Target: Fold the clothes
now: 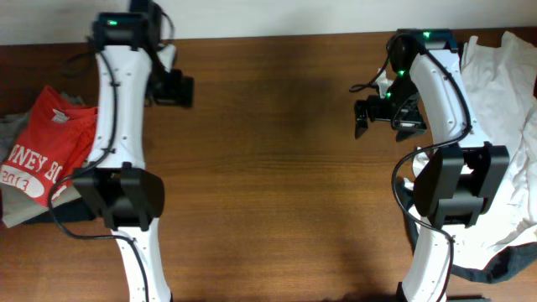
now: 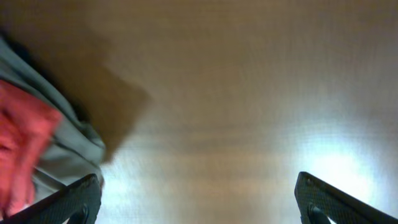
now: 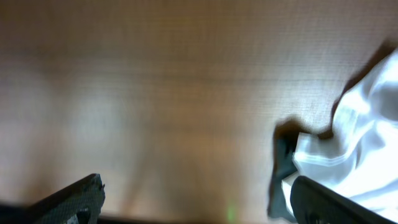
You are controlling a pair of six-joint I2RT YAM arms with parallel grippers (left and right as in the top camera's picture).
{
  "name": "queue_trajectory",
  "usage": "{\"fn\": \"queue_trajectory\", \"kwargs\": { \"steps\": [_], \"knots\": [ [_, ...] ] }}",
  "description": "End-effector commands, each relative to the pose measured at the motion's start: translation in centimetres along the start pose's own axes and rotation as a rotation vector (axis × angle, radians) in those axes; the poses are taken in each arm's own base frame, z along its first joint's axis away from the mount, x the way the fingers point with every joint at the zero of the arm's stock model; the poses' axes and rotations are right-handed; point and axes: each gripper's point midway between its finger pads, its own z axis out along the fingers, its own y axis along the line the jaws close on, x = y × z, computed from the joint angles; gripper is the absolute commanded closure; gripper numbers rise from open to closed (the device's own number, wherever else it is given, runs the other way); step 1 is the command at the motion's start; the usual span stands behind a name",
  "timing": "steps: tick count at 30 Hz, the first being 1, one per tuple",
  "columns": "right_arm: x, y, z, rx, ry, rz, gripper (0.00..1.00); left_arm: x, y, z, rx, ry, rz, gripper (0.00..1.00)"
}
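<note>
Wooden table (image 1: 268, 184) carries the red-orange T-shirt (image 1: 49, 144) crumpled, left of the left gripper (image 2: 198, 202); both it and the right gripper (image 3: 196, 199) stand wide apart, empty. Soft, light cloth (probably limp): pinch one edge.

White arms (image 1: 113, 92) with black joints (image 1: 126, 197), cables (image 1: 84, 234), pincers (image 2: 198, 199); green lights (image 1: 112, 23).

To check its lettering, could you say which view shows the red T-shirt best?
The overhead view: the red T-shirt lies crumpled, its white lettering visible. The left wrist view catches only a blurred red patch of it; the right wrist view shows none.
</note>
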Motion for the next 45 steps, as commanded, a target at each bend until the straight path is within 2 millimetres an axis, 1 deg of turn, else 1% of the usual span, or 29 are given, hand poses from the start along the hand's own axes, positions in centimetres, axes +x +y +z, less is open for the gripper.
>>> {"fn": "queue_trajectory", "kwargs": {
  "steps": [1,2,3,4,5,6,7,8,9,10,11,13,15,17,19,20,21,23,28,30,33,34,36,37,38,40,42,43,45],
  "knots": [
    [0.9,0.1,-0.7,0.002,0.01,-0.025,0.01,5.5,-0.9,-0.4,-0.05,0.124,0.071,0.01],
    [0.9,0.5,-0.7,-0.023,0.01,-0.025,0.02,8.4,-0.7,-0.5,-0.051,0.182,0.071,0.01],
    [1.1,0.9,-0.8,-0.048,0.011,-0.024,0.01,10.6,-0.5,-0.8,-0.051,0.211,0.07,0.01],
    [1.6,1.2,-0.8,-0.066,0.019,-0.022,0.01,12.7,0.0,-1.5,-0.054,0.221,0.043,0.01],
    [2.3,1.2,-0.8,-0.065,0.027,-0.021,0.01,14.0,0.5,-2.2,-0.054,0.216,0.02,0.01],
    [4.0,1.0,-1.2,-0.065,0.034,-0.014,0.01,15.6,1.6,-4.2,-0.056,0.135,-0.057,0.01],
    [5.4,0.4,-1.9,-0.062,0.02,-0.002,0.01,15.6,2.0,-5.7,-0.047,0.029,-0.083,0.01],
    [6.2,-0.3,-3.2,-0.051,-0.049,0.006,0.01,16.2,2.4,-8.5,-0.048,-0.127,-0.105,0.01],
    [6.3,-0.9,-4.5,-0.032,-0.138,0.005,0.01,17.0,2.5,-10.5,-0.05,-0.251,-0.094,0.01],
    [6.4,-0.8,-6.6,-0.028,-0.3,-0.014,0.01,18.1,2.6,-12.1,-0.055,-0.391,-0.082,0.01],
    [6.6,-0.6,-7.8,-0.027,-0.407,-0.031,0.01,19.0,2.6,-12.3,-0.064,-0.489,-0.063,0.01],
    [7.8,-1.0,-9.6,0.004,-0.62,-0.016,0.01,20.3,2.4,-11.1,-0.073,-0.624,-0.062,0.01],
    [10.1,-3.0,-9.9,0.104,-0.787,0.03,0.02,20.3,2.6,-8.5,-0.096,-0.736,-0.077,0.01],
    [11.8,-3.8,-9.7,0.149,-0.865,0.045,0.01,20.3,2.4,-5.6,-0.095,-0.727,-0.076,0.01],
    [13.2,-4.2,-9.4,0.169,-0.869,0.053,0.01,21.0,2.0,-2.0,-0.088,-0.632,-0.065,0.01],
    [13.2,-4.2,-9.4,0.169,-0.868,0.053,0.01,21.5,1.9,-0.3,-0.086,-0.576,-0.059,0.01],
    [12.9,-4.3,-9.1,0.17,-0.854,0.054,0.01,21.6,1.8,0.6,-0.085,-0.539,-0.055,0.01],
    [12.4,-4.4,-8.4,0.171,-0.823,0.056,0.01,21.5,1.8,1.5,-0.083,-0.499,-0.051,0.01],
    [10.5,-4.6,-5.4,0.176,-0.69,0.055,0.01,21.5,1.6,3.3,-0.08,-0.415,-0.042,0.01],
    [10.6,-4.5,-5.6,0.173,-0.702,0.053,0.01,21.6,1.6,4.0,-0.079,-0.384,-0.039,0.01],
    [10.6,-4.5,-5.7,0.173,-0.707,0.052,0.01,21.6,1.6,3.7,-0.08,-0.398,-0.04,0.01],
    [10.6,-4.5,-5.8,0.173,-0.708,0.052,0.02,21.6,1.6,3.2,-0.081,-0.42,-0.042,0.01],
    [11.1,-4.4,-6.3,0.172,-0.735,0.05,0.01,21.6,1.8,0.7,-0.085,-0.536,-0.054,0.01],
    [11.5,-4.4,-6.6,0.171,-0.753,0.05,0.01,21.8,1.9,-1.1,-0.088,-0.62,-0.063,0.01],
    [12.3,-4.3,-7.0,0.169,-0.781,0.048,0.01,22.5,2.1,-3.9,-0.092,-0.753,-0.077,0.01],
    [13.4,-4.2,-7.7,0.166,-0.832,0.046,0.01,24.1,2.3,-7.9,-0.099,-0.954,-0.098,0.01],
    [14.5,-4.0,-9.1,0.163,-0.902,0.044,0.01,25.5,2.4,-10.1,-0.102,-1.075,-0.111,0.01],
    [15.1,-3.9,-9.8,0.161,-0.936,0.042,0.01,25.9,2.4,-10.6,-0.103,-1.106,-0.114,0.01],
    [16.3,-3.7,-10.9,0.157,-1.0,0.039,0.01,25.9,2.4,-10.6,-0.103,-1.104,-0.114,0.01]
  ]
}}
